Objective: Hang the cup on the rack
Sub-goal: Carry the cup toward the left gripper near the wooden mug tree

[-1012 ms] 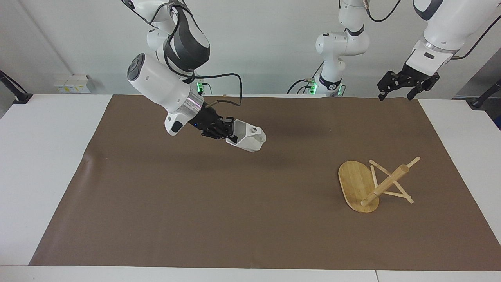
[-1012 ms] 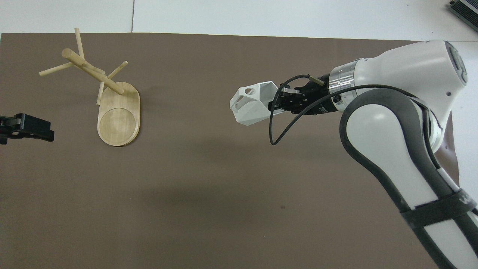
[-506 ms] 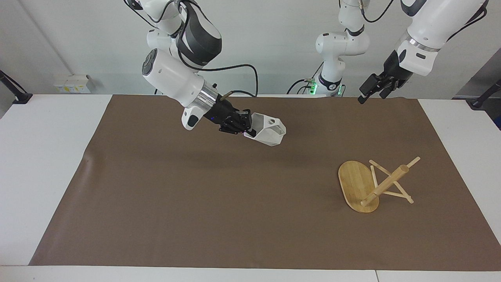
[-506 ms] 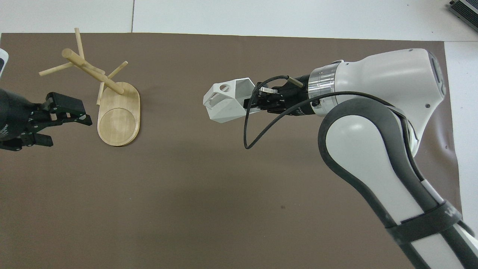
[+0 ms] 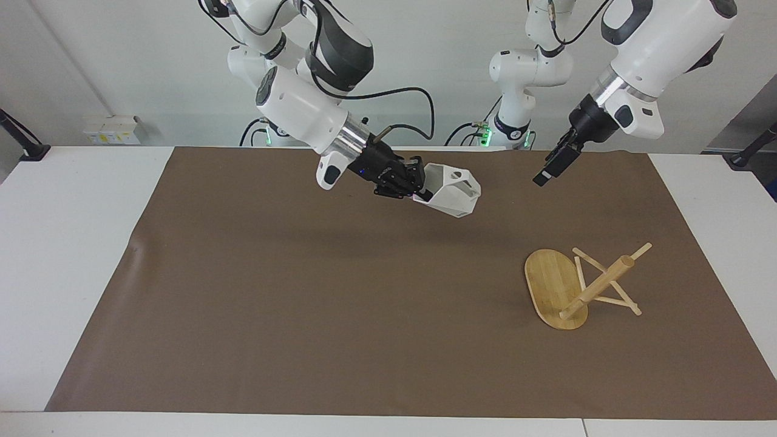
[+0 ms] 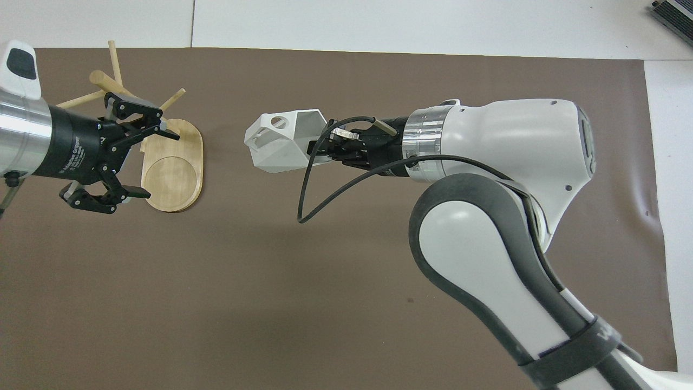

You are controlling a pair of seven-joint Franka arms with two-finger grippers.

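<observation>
The left hand (image 5: 548, 172) is seen open and empty in the air over the brown mat (image 5: 303, 315), above the stretch between the robots and the rack (image 5: 580, 285). The right hand (image 5: 419, 185) is closed on the cup (image 5: 452, 191), gripped at its rim and carried on its side above the mat's middle, its mouth toward the hand and its pierced handle turned upward. The rack lies farther from the robots, toward the left arm's end of the tabletop (image 5: 67, 243), well apart from the cup. Its pale bamboo post stands upright, with thin pegs sticking out, its oval base flat on the mat.
</observation>
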